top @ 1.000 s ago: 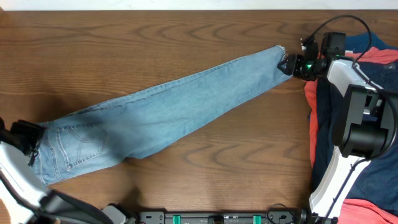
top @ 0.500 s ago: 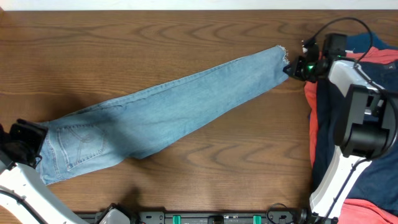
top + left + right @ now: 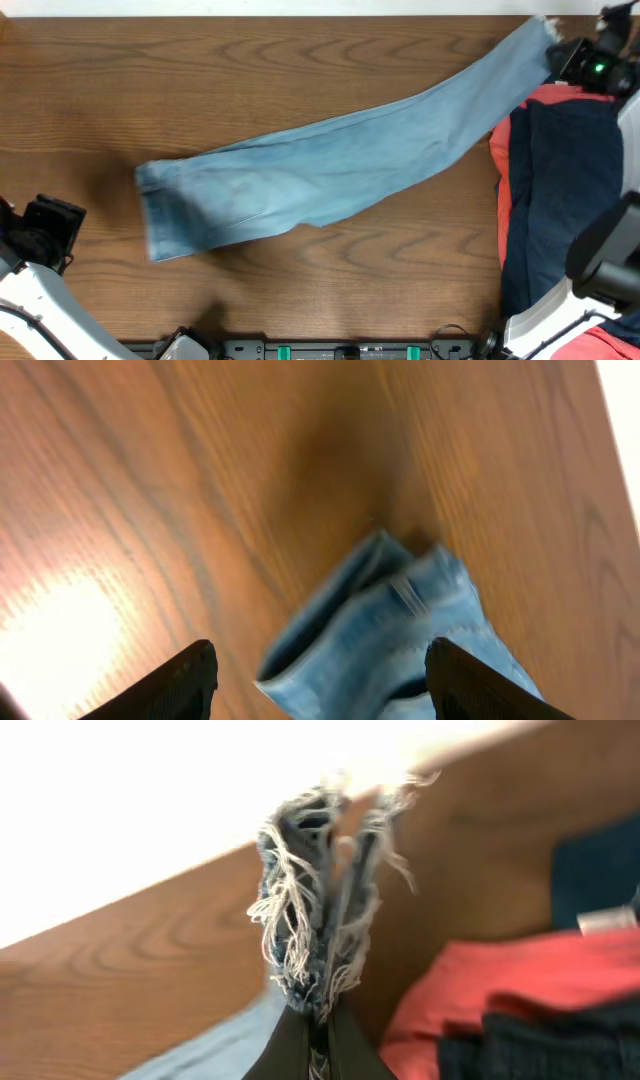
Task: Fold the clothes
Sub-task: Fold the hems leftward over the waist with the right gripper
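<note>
Jeans (image 3: 330,165) lie diagonal on the desk (image 3: 300,60), waist low-left, hem (image 3: 315,910) up-right and pinched in the closed right hand (image 3: 560,58). Left hand (image 3: 55,228) is open and empty, with the waist now apart from it (earlier touching). Jeans have been dragged up-right.

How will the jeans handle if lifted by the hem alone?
Likely floppy: the jeans lie flat and rumpled along the table, so they'd drape, not hold shape. Probably heavy for cloth: long doubled denim. The frayed hem pinched in the right end effector might slip.
</note>
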Tool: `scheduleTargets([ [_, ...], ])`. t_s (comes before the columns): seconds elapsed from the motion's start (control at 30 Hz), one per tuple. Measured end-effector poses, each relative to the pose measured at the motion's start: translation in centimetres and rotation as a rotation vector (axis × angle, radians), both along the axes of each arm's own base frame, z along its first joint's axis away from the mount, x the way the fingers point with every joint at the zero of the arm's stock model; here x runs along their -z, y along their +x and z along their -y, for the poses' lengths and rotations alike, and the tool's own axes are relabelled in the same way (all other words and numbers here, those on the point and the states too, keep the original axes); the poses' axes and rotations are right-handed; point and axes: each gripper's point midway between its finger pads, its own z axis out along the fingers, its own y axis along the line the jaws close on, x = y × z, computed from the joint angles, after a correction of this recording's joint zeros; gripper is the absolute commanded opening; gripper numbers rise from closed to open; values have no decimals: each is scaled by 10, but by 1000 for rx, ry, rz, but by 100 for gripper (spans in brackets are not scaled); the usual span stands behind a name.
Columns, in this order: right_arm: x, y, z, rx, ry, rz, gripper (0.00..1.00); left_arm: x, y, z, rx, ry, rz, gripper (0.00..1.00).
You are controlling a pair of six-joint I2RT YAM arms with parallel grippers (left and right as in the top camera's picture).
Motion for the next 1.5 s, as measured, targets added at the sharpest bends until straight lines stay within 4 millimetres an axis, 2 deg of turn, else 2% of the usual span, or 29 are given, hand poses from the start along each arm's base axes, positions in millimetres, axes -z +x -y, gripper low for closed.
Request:
scheduleTargets([
  [0.1, -25, 1, -22, -49, 3, 47, 1, -1, 3, 4, 20, -13, 20, 68],
  [0.2, -42, -1, -65, -126, 12, 66, 2, -5, 5, 10, 49, -29, 30, 68],
  [0.3, -57, -7, -128, -247, 19, 87, 1, -17, 4, 17, 73, -42, 35, 68],
  [0.4, -71, -23, -212, -411, 30, 110, 1, -38, 3, 22, 95, -38, 50, 68],
  [0.43, -73, -29, -233, -453, 34, 113, 1, -46, 3, 24, 102, -33, 56, 68],
  [0.53, -76, -58, -313, -612, 37, 114, 1, -70, 0, 30, 112, -20, 69, 69],
  [0.63, -72, -88, -375, -714, 11, 106, 1, -92, -1, 35, 121, -6, 96, 69],
  [0.77, -66, -134, -444, -835, -32, 110, 1, -114, -1, 37, 127, 32, 132, 69],
  [0.83, -61, -153, -472, -885, -49, 113, 1, -123, 0, 37, 128, 51, 146, 69],
  [0.97, -44, -174, -519, -957, -67, 137, 1, -127, 0, 36, 125, 60, 154, 69],
  [1.1, -5, -183, -566, -1004, -81, 148, 1, -127, 0, 36, 123, 58, 155, 69],
  [1.23, 45, -197, -590, -1042, -112, 72, 1, -127, 0, 37, 120, 55, 155, 69],
  [1.27, 54, -200, -594, -1051, -117, 62, 5, -127, 0, 37, 120, 54, 154, 69],
  [1.3, 62, -204, -600, -1060, -121, 55, 13, -127, -1, 37, 119, 54, 154, 69],
  [1.33, 67, -209, -605, -1070, -121, 53, 22, -127, -1, 37, 119, 53, 154, 69],
  [1.5, 75, -243, -631, -1164, -131, 86, 20, -127, -1, 37, 114, 49, 155, 69],
])
